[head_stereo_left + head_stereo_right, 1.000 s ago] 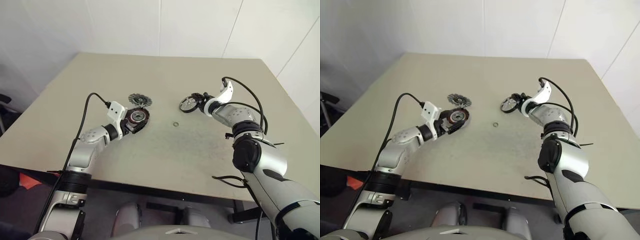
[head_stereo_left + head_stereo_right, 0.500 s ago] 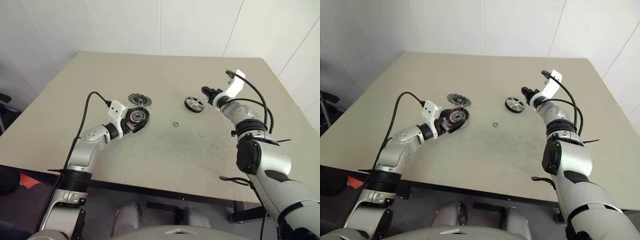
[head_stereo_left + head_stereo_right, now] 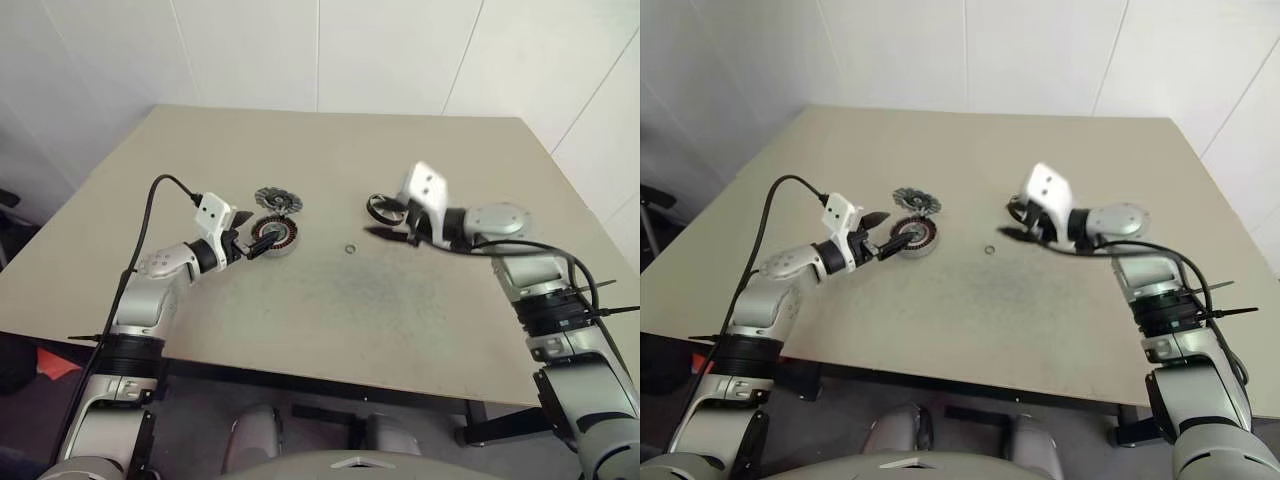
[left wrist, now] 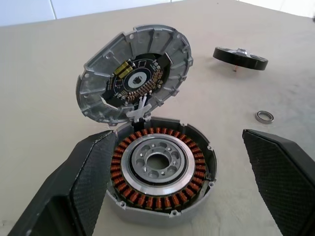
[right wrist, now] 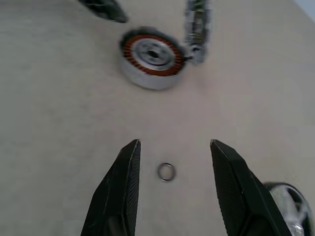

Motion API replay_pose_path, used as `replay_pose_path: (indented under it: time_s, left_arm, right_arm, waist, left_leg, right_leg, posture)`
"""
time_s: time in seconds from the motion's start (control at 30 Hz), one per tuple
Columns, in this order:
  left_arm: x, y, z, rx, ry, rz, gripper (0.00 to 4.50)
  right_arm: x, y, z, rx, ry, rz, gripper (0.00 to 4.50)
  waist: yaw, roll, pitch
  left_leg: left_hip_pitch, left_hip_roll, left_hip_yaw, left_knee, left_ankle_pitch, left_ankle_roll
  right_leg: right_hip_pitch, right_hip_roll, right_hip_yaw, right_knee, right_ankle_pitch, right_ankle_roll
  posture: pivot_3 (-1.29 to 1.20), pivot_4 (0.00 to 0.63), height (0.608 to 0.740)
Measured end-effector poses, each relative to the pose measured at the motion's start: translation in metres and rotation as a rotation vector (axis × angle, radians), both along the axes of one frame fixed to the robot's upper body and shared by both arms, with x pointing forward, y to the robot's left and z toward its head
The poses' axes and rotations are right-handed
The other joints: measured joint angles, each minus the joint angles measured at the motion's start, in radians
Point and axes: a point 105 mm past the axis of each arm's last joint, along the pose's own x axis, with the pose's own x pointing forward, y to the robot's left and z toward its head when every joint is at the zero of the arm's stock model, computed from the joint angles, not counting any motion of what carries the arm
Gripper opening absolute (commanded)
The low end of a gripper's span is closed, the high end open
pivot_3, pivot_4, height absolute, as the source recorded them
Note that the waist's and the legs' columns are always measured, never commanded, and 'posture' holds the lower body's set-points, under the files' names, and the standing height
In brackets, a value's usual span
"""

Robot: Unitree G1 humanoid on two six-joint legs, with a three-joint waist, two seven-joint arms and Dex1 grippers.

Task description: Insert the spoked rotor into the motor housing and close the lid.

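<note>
Since earlier, our right end effector (image 5: 172,189) swung off the spoked rotor (image 3: 383,207), open and empty; left end effector (image 4: 179,182) brackets the motor housing (image 4: 162,169), open. We should regrasp the rim squarely.

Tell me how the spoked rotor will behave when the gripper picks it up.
The spoked rotor rests tilted on the table, propped on its shaft, so it may tip. Its thin black rim may slip between the fingers. Metal spokes suggest it's stiff and fairly heavy for its size.

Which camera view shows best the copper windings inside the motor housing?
The left wrist view: the motor housing is close, and the whole copper ring is visible under the raised lid. The right wrist view shows it farther off, from above. In the eye views it is small, beside the left gripper.
</note>
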Motion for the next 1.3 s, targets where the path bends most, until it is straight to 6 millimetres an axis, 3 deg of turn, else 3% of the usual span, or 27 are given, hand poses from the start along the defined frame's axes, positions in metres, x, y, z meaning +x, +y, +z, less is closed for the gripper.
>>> replay_pose_path:
  time_s: [0.23, 0.4, 0.53, 0.63, 0.67, 0.9, 1.3]
  left_arm:
    - [0.001, 0.011, -0.003, 0.083, -0.008, 0.001, 4.36]
    - [-0.001, 0.023, -0.01, 0.164, -0.016, 0.028, 4.36]
    - [-0.008, 0.03, -0.021, 0.187, 0.006, 0.044, 4.36]
    - [-0.013, 0.034, -0.028, 0.203, 0.023, 0.058, 4.36]
    - [-0.015, 0.036, -0.03, 0.211, 0.026, 0.065, 4.36]
    - [-0.023, 0.037, -0.034, 0.23, 0.025, 0.076, 4.36]
    - [-0.026, 0.03, -0.031, 0.22, 0.012, 0.084, 4.36]
  right_arm:
    - [0.014, 0.049, 0.015, -0.089, -0.144, 0.163, 2.5]
    - [0.024, 0.085, 0.008, -0.119, -0.144, 0.247, 2.5]
    - [0.021, 0.105, -0.009, -0.16, -0.093, 0.313, 3.35]
    - [0.022, 0.115, -0.029, -0.198, -0.067, 0.316, 4.38]
    - [0.023, 0.118, -0.034, -0.205, -0.066, 0.308, 4.48]
    - [0.034, 0.137, -0.035, -0.218, -0.113, 0.273, 4.48]
    - [0.036, 0.146, -0.046, -0.249, -0.076, 0.238, 4.48]
  waist:
    - [0.0, -0.001, 0.0]
    - [-0.004, -0.002, -0.001]
    - [-0.004, -0.002, -0.001]
    - [-0.004, -0.002, -0.001]
    - [-0.005, -0.002, -0.001]
    - [-0.007, -0.002, -0.001]
    - [-0.025, -0.002, -0.001]
  left_leg:
    - [0.002, 0.0, 0.0, 0.0, 0.001, -0.002]
    - [0.003, 0.001, -0.001, 0.0, 0.0, -0.001]
    - [0.001, 0.001, -0.001, -0.001, -0.001, 0.0]
    - [-0.004, 0.001, -0.001, 0.0, -0.001, 0.0]
    - [-0.005, 0.001, -0.001, 0.0, -0.001, 0.001]
    - [-0.001, 0.002, -0.001, 0.0, 0.0, -0.001]
    - [0.002, 0.002, -0.001, 0.0, 0.002, -0.004]
  right_leg:
    - [0.003, 0.001, 0.001, 0.0, 0.001, -0.002]
    - [0.003, 0.001, 0.001, 0.0, 0.001, -0.002]
    - [0.002, 0.001, 0.0, 0.001, 0.001, -0.003]
    - [-0.002, 0.001, 0.0, 0.001, 0.001, -0.003]
    - [-0.003, 0.001, 0.0, 0.001, 0.001, -0.003]
    - [-0.002, 0.001, 0.0, 0.004, 0.001, -0.003]
    - [-0.003, 0.001, 0.001, 0.012, 0.0, -0.005]
  posture:
    - [0.0, 0.0, 0.74]
    - [0.0, 0.0, 0.74]
    - [0.0, 0.0, 0.74]
    - [0.0, 0.0, 0.74]
    - [0.0, 0.0, 0.74]
    - [0.0, 0.0, 0.74]
    - [0.0, 0.0, 0.74]
